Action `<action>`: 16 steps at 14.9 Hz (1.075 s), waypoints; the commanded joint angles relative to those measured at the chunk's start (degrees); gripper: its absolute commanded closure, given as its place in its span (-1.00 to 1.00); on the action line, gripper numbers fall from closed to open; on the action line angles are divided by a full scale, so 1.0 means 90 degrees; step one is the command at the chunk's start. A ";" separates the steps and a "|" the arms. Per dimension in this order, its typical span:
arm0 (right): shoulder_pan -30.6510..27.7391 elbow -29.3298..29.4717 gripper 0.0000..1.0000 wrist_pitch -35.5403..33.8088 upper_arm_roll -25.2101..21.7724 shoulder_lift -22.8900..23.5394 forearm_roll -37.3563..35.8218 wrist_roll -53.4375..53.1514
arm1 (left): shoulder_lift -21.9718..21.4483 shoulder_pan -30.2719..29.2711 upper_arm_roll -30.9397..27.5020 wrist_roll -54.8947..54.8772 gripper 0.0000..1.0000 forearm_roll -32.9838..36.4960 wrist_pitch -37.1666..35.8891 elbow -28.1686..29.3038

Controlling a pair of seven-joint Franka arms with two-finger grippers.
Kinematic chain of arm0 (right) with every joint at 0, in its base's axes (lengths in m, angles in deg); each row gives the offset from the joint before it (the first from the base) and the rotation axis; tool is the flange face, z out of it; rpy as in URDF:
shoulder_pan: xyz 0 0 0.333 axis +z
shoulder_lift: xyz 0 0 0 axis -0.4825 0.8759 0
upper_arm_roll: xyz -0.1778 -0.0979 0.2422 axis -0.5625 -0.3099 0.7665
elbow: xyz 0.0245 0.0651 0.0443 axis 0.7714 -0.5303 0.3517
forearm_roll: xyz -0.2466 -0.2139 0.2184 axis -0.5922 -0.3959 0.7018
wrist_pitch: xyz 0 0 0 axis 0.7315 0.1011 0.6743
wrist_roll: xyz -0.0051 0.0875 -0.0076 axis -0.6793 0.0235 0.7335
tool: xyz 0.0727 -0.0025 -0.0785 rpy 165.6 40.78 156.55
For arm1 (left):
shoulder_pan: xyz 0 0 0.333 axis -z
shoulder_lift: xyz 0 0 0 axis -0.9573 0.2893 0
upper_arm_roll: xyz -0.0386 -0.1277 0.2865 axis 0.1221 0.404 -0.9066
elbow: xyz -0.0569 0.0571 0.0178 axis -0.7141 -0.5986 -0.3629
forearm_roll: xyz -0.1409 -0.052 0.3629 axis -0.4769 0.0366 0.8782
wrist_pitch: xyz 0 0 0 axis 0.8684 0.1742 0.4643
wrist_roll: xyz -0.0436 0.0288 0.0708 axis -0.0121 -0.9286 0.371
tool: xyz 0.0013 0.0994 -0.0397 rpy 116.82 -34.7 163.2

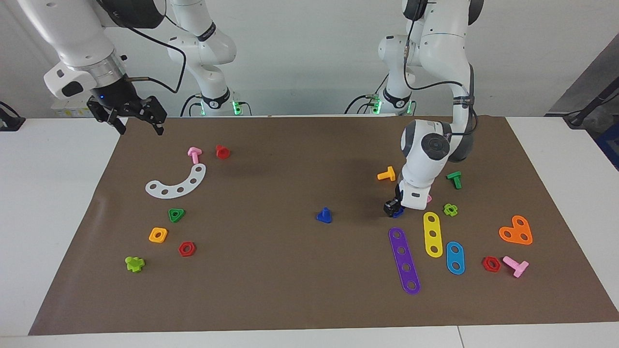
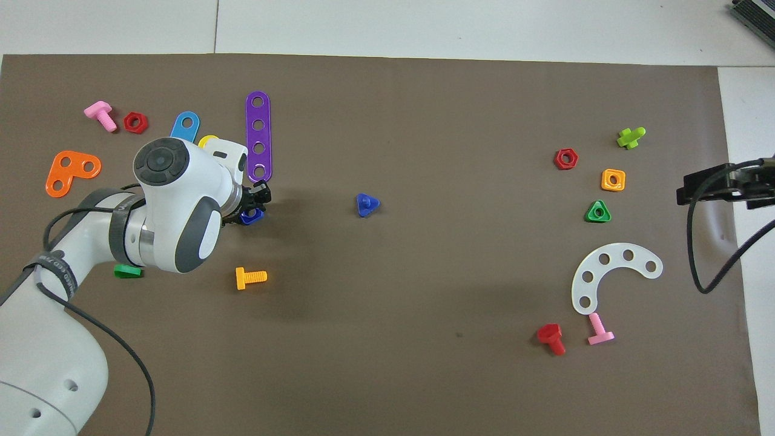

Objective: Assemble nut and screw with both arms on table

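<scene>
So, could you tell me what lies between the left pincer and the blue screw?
Nothing: in the overhead view, only bare brown mat lies between the left pincer, down at the blue nut, and the blue screw.

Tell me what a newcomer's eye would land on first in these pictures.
First, the left arm's end effector bent low onto the mat, right at the dark-blue nut, beside the purple strip. Next, the dark-blue screw standing alone mid-mat, head down. Then the right arm's end effector waiting open above the mat's corner at its own end, with bright toy parts scattered at both ends of the brown mat.
</scene>
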 commanded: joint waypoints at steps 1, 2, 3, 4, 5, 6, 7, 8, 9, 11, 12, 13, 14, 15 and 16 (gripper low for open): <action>-0.0042 -0.0201 -1.00 0.0065 0.0002 -0.0173 0.0113 0.0001 | -0.0080 0.0045 -0.0036 -0.0078 0.05 -0.0003 -0.0113 0.0083; -0.0051 -0.0201 -1.00 0.0065 0.0003 -0.0173 0.0113 0.0001 | -0.0080 0.0055 -0.0036 -0.0078 0.15 -0.0003 -0.0113 0.0054; -0.0052 -0.0201 -1.00 0.0055 0.0003 -0.0173 0.0113 0.0001 | -0.0071 0.0065 -0.0036 -0.0078 0.26 0.0007 -0.0123 0.0006; -0.0052 -0.0201 -1.00 0.0065 0.0003 -0.0173 0.0113 0.0001 | -0.0061 0.0075 -0.0036 -0.0098 0.36 0.0026 -0.0123 -0.0024; -0.0052 -0.0201 -1.00 0.0065 -0.0007 -0.0173 0.0113 0.0001 | -0.0051 0.0065 -0.0036 -0.0136 0.50 0.0036 -0.0142 -0.0121; -0.0052 -0.0201 -1.00 0.0065 0.0002 -0.0173 0.0113 0.0001 | -0.0032 0.0065 -0.0027 -0.0195 0.59 0.0094 -0.0219 -0.0238; -0.0052 -0.0211 -1.00 0.0055 0.0003 -0.0183 0.0113 0.0001 | 0.0007 0.0075 -0.0017 -0.0205 0.63 0.0220 -0.0317 -0.0442; -0.0042 -0.0240 -1.00 0.0065 -0.0007 -0.0192 0.0104 -0.0009 | 0.0104 0.0094 -0.0017 -0.0215 0.63 0.0279 -0.0386 -0.0637; -0.0051 -0.0298 -1.00 0.0075 -0.0007 -0.0231 0.0104 0.0010 | 0.0192 0.0123 -0.0007 -0.0215 0.63 0.0328 -0.0406 -0.0842; -0.0091 -0.0435 -1.00 0.0094 -0.0007 -0.0309 0.0045 0.0020 | 0.0320 0.0288 0.0003 -0.0225 0.63 0.0368 -0.0474 -0.1253; -0.0091 -0.0484 -1.00 0.0104 -0.0007 -0.0319 0.0016 0.0020 | 0.0388 0.0435 0.0003 -0.0225 0.63 0.0368 -0.0484 -0.1458; -0.0091 -0.0475 -1.00 0.0104 -0.0007 -0.0320 0.0006 0.0020 | 0.0446 0.0523 0.0003 -0.0234 0.63 0.0368 -0.0474 -0.1595; -0.0091 -0.0474 -1.00 0.0104 -0.0007 -0.0320 0.0016 0.0020 | 0.0486 0.0630 0.0013 -0.0234 0.63 0.0368 -0.0484 -0.1712; -0.0091 -0.0445 -1.00 0.0104 -0.0007 -0.0310 0.0016 0.0020 | 0.0496 0.0786 0.0013 -0.0263 0.63 0.0378 -0.0503 -0.1772; -0.0091 -0.0435 -1.00 0.0104 -0.0007 -0.0310 0.0016 -0.0009 | 0.0506 0.0971 0.0013 -0.0283 0.63 0.0378 -0.0532 -0.1859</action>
